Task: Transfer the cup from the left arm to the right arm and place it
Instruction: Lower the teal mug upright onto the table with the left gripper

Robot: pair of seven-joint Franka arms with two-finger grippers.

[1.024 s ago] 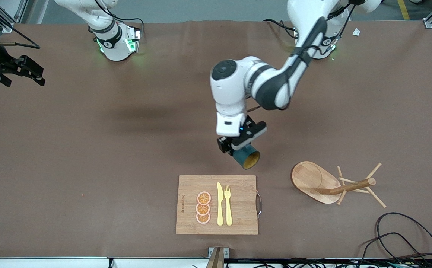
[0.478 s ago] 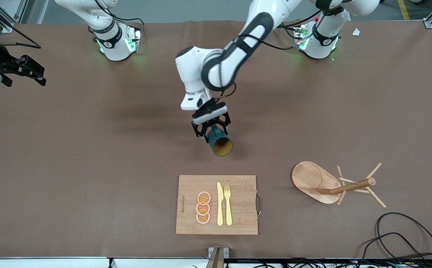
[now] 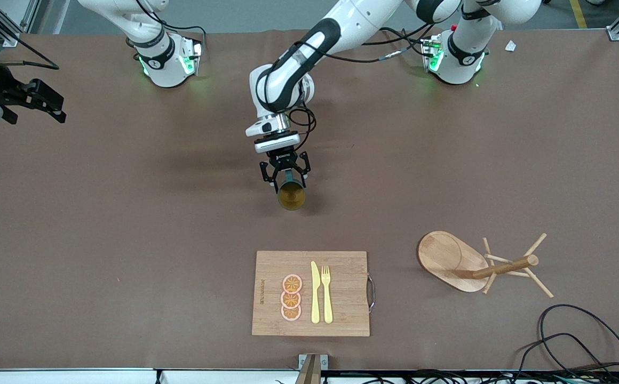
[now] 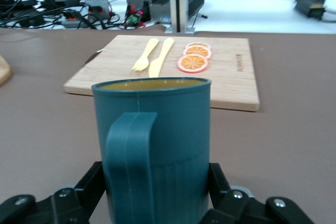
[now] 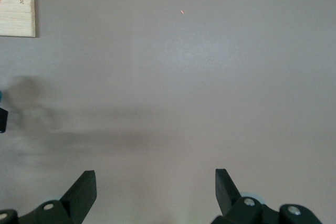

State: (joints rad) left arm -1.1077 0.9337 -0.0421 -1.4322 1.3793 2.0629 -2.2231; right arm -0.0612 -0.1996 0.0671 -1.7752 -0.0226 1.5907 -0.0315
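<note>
The dark teal cup (image 3: 291,195) hangs above the bare mat at mid-table, tipped on its side with its yellowish mouth turned to the front camera. My left gripper (image 3: 285,178) is shut on it, one finger on each side. In the left wrist view the cup (image 4: 157,140) fills the space between the fingers (image 4: 92,182), its handle turned to the camera. My right gripper (image 3: 48,108) waits at the right arm's end of the table, open with only bare mat between its fingers (image 5: 84,187).
A wooden cutting board (image 3: 349,298) with orange slices (image 3: 291,297), a yellow knife and fork (image 3: 321,293) lies nearer the front camera than the cup. A wooden peg rack (image 3: 477,262) stands upright toward the left arm's end. Cables (image 3: 581,341) curl at that near corner.
The left arm has swung the cup away from the cutting board, toward the right arm's end; the cup's mouth now faces the front camera. The right arm has not moved.
</note>
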